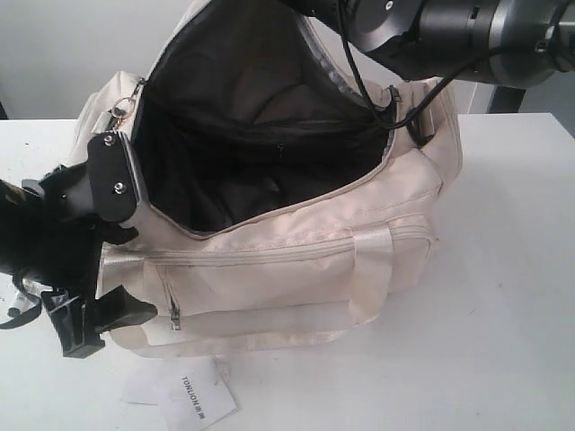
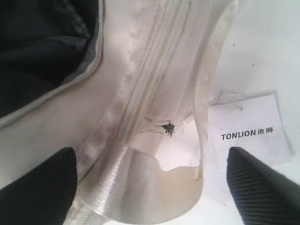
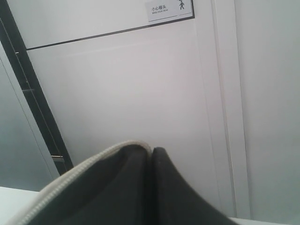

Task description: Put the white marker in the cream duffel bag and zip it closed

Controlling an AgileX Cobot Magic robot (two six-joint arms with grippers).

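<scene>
A cream duffel bag [image 1: 296, 260] lies open on a white table [image 1: 503, 296]. Its long axis runs from the end at the left arm to the end under the right arm [image 1: 449, 31], and its front zip pocket [image 1: 175, 316] faces the viewer in the exterior view. The curved top flap [image 1: 243, 54] stands raised over the bag, baring the black lining.

A white paper tag [image 1: 193, 395] lies flat on the table just off the bag's front side, toward the left-arm end. It reads "TONLION", followed by two Chinese characters. In the right wrist view a small wall sign [image 3: 168, 8] behind the bag carries a walking-figure pictogram and Chinese characters starting "小心"; the finer line beneath is too small to read.

The left gripper [image 2: 150, 173] hangs over the bag's front with its fingers spread wide, a satin webbing handle [image 1: 368, 269] lying between them; none of the bag is gripped. The right gripper's fingers are hidden behind the flap's folded edge; they are closed tight, pinching that edge and holding the flap up.

What may be the white marker [image 1: 14, 308], a slim white shape with a dark tip, lies on the table past the bag's left-arm end, mostly under that arm. It is too hidden to be sure, and its direction cannot be read.
</scene>
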